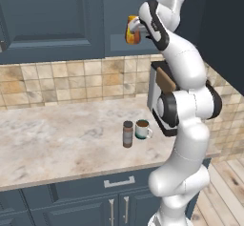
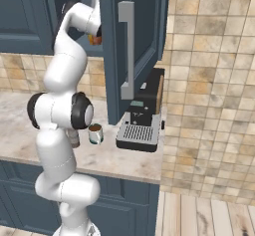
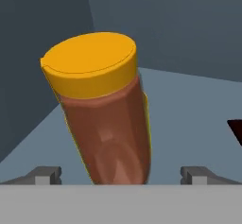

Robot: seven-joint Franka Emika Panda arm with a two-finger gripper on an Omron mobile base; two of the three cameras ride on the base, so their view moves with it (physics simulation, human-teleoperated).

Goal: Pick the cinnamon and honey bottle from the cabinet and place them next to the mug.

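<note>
The honey bottle (image 3: 108, 114), amber with a yellow-orange cap, stands on the shelf inside the cabinet (image 1: 52, 15). My gripper (image 3: 120, 176) is open, one fingertip (image 3: 47, 173) on each side of the bottle's lower body with a gap on both sides. From the left base view the hand reaches into the open niche at the honey bottle (image 1: 132, 30). Down on the counter the brown, grey-capped cinnamon (image 1: 127, 133) stands upright just left of the mug (image 1: 142, 129). The mug (image 2: 95, 133) also shows beside the arm's elbow.
An open cabinet door (image 2: 134, 46) with a long grey handle hangs right of the arm. A black and brown coffee machine (image 2: 139, 123) sits on the counter (image 1: 57, 134) right of the mug. Drawer fronts (image 1: 114, 191) run below the counter edge.
</note>
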